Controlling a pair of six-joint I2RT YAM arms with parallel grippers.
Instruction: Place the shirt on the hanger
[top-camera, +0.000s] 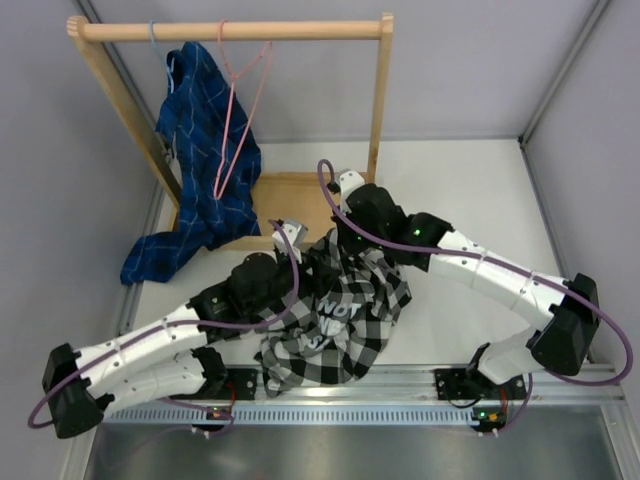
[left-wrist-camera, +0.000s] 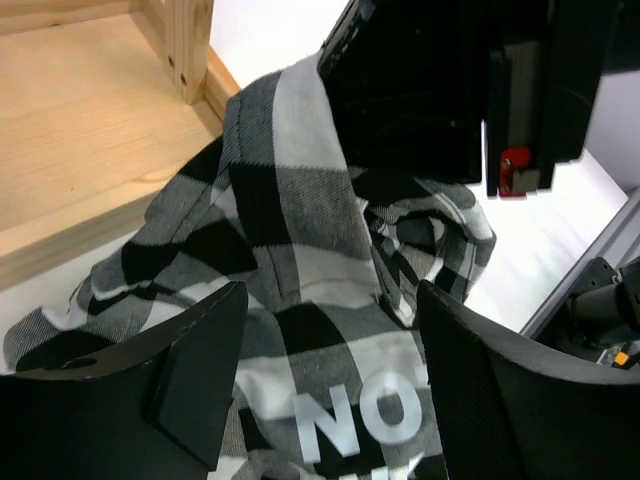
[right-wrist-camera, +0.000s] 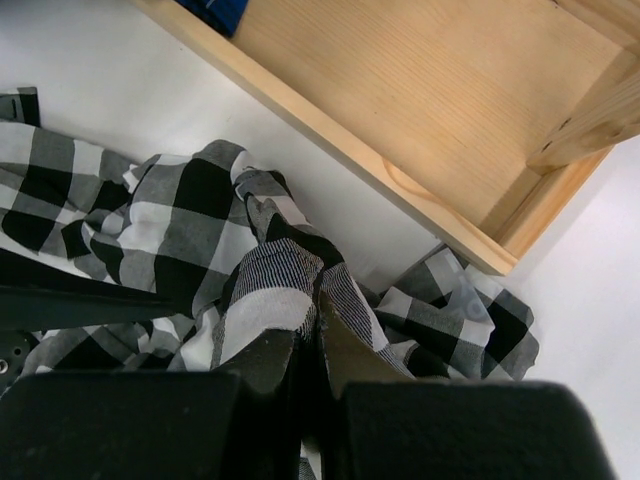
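The black-and-white check shirt lies crumpled on the table between the two arms, with white lettering on it. My right gripper is shut on a raised fold of the shirt near the rack's base. My left gripper is open, its jaws wide apart over the shirt just above the lettering. The pink wire hanger hangs empty by its hook from the wooden rail, apart from both grippers.
A wooden clothes rack stands at the back left, its base board just behind the shirt. A blue plaid shirt hangs on it and drapes onto the table. Grey walls stand on both sides.
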